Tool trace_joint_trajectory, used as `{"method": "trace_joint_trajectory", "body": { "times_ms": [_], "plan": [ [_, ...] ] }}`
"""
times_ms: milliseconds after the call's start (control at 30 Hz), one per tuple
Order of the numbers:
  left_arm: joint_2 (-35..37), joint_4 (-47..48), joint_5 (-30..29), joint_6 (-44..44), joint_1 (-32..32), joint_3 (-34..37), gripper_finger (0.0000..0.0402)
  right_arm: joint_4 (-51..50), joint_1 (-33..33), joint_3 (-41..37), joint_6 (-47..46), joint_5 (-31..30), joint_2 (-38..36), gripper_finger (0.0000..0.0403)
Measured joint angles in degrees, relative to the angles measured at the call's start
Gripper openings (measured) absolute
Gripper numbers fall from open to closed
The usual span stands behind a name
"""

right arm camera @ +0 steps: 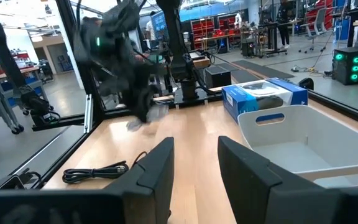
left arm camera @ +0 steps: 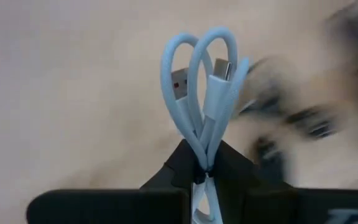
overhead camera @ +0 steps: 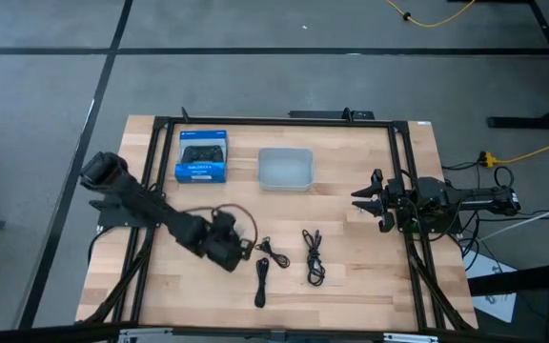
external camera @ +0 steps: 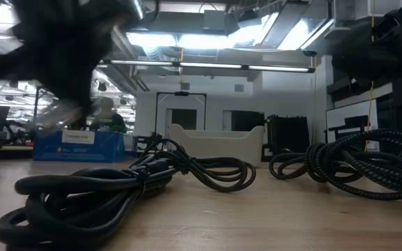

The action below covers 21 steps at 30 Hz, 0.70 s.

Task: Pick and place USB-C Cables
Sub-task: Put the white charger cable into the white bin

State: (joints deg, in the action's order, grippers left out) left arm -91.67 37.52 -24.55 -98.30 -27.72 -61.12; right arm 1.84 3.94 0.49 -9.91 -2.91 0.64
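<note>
My left gripper is over the table's near-left middle, shut on the pale blue cable. Its loops and both plugs stick out past the fingertips. Three black coiled cables lie flat on the wood: one just right of the left gripper, one nearer the near edge, one further right. In the low view two of them fill the foreground. My right gripper waits open at the right side, touching nothing. My left gripper pinches the pale cable's bundled strands between its two fingers, several strands together. The loops and the two plugs stand out beyond the fingertips. In the right wrist view the cable hangs under the gripper, lifted clear of the table.
A blue box and a pale open bin stand side by side near the far edge; the bin is just ahead of the right gripper. A black frame borders the table. Bare wood lies between the bin and the cables.
</note>
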Motion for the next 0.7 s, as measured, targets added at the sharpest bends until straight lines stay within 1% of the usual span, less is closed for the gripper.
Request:
{"method": "trace_joint_trajectory", "body": {
  "times_ms": [167,200,267,333,367,400,467,533,600,700],
  "plan": [
    [5.1,-1.4,-20.0,22.5,8.6,-5.7,0.0027,0.0,0.0,0.0,0.3,0.0,0.0,0.0129],
    [5.5,-2.5,-22.1,28.0,10.8,-6.8,0.0027,0.0,0.0,0.0,0.3,0.0,0.0,0.0129],
    [6.0,-6.6,-24.4,42.4,15.9,-8.8,0.0027,0.0,0.0,0.0,0.3,0.0,0.1,0.0129],
    [6.0,-15.6,-23.8,59.4,21.4,-10.5,0.0027,-0.1,0.0,0.0,0.2,0.0,0.1,0.0129],
    [5.8,-21.0,-22.0,68.1,24.2,-10.9,0.0027,0.0,0.0,0.0,0.1,0.0,0.2,0.0129],
    [5.1,-27.0,-19.1,76.1,26.7,-11.2,0.0027,0.1,0.0,0.0,0.1,0.0,0.3,0.0129],
    [3.3,-37.8,-9.9,89.1,31.4,-11.4,0.0027,0.0,0.0,0.0,0.1,0.0,0.3,0.0129],
    [1.4,-44.6,-0.3,97.5,35.7,-11.3,0.0027,0.0,0.0,0.0,-0.1,0.0,0.5,0.0129],
    [0.1,-46.1,6.7,102.5,39.9,-11.3,0.0027,0.0,0.0,0.0,-0.1,0.0,0.5,0.0129],
    [-2.5,-42.8,14.5,108.8,44.9,-11.3,0.0027,0.0,0.0,0.0,0.0,0.0,0.5,0.0129]
  ]
}}
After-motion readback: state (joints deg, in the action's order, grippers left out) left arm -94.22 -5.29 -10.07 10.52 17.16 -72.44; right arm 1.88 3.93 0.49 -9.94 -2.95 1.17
